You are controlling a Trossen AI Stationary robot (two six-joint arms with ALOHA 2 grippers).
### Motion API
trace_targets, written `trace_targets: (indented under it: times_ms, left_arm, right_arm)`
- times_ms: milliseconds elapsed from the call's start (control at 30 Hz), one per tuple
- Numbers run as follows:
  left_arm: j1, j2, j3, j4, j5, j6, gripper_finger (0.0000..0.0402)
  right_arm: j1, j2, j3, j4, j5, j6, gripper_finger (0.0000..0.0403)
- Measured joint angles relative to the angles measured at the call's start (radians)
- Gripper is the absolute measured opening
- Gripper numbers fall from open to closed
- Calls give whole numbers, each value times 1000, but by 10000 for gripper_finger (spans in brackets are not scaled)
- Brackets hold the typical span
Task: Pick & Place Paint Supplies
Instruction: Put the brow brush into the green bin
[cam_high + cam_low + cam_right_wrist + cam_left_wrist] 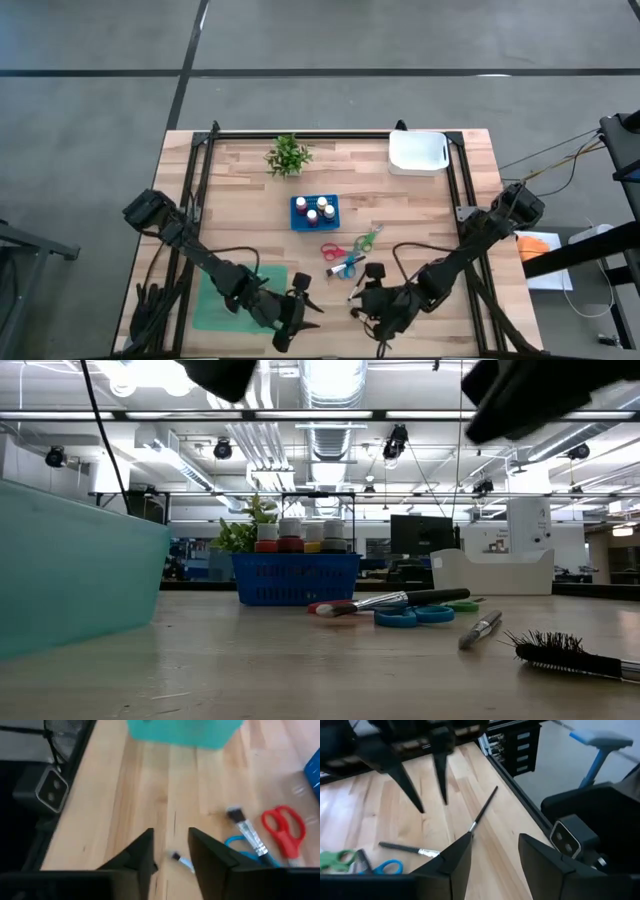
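Both grippers sit low-centre in the high view: left gripper and right gripper, fingers narrowly parted, empty. Thin brush lies between them; centre jaws over handle, descend straight.

We can read no text, label, brand, number or sign in any of the views. The small paint bottles in the blue plastic basket show only blurred bands of colour on their fronts, with no letters we can make out. The dark monitor in the room behind the bench shows nothing legible, and the white paper with an orange patch beside the bench is too small for us to tell any writing on it.
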Motion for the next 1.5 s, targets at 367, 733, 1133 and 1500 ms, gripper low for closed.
trace_targets:
  times_ms: [367,733,1133,1500]
  left_arm:
    - [-80,-99,0,-43,-148,19,173]
    - [-82,-119,0,-67,-154,14,174]
    - [-84,-118,0,-70,-154,6,174]
    - [-86,-118,0,-71,-153,-16,174]
  right_arm:
    - [9,193,34,6,-11,133,173]
    - [38,293,89,48,-27,170,173]
    - [40,342,81,61,-18,213,115]
    - [42,313,78,54,-35,197,8]
